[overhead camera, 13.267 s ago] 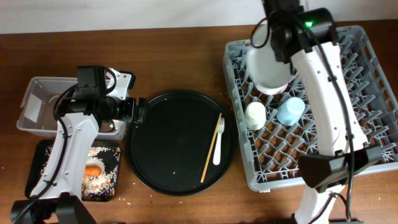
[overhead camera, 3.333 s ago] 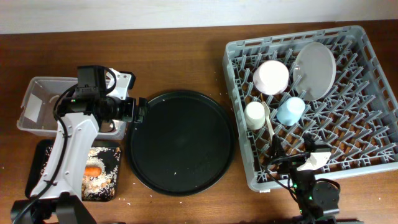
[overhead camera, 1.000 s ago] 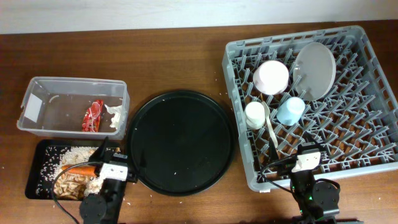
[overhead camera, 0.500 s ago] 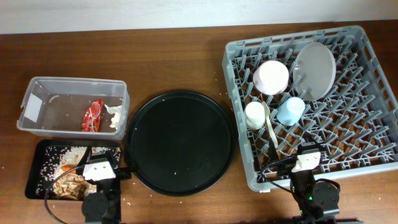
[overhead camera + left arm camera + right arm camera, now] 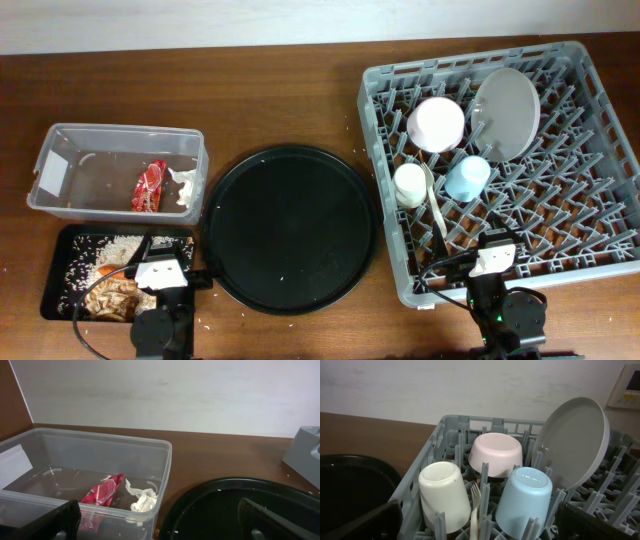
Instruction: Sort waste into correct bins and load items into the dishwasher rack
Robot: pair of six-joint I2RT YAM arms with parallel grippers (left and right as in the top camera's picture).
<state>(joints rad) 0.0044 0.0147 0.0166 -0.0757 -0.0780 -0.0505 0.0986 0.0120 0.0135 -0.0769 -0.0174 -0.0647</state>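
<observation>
The grey rack (image 5: 600,190) holds an upturned cream cup (image 5: 442,492), a light blue cup (image 5: 525,500), a white bowl (image 5: 495,452), a leaning plate (image 5: 575,442) and a white fork (image 5: 475,505). I cannot make out the chopstick. A red wrapper (image 5: 102,492) and tissue (image 5: 142,502) lie in the clear tub (image 5: 100,445). Rice (image 5: 100,250) and a carrot (image 5: 108,268) lie on the shallow black tray (image 5: 60,235). My left gripper (image 5: 160,532) is open, low in front of the tub. My right gripper (image 5: 480,532) is open at the rack's front edge. Both hold nothing.
A large round black tray (image 5: 290,228) sits between the tub and the rack, with a few crumbs on it. Both arms are folded at the table's front edge. A few rice grains lie on the wood by the shallow tray.
The left arm has drawn back from the tub to the front edge and settled. The right arm has moved down and across to the rack's front edge, and the fork has gone from the round black tray to the rack.
</observation>
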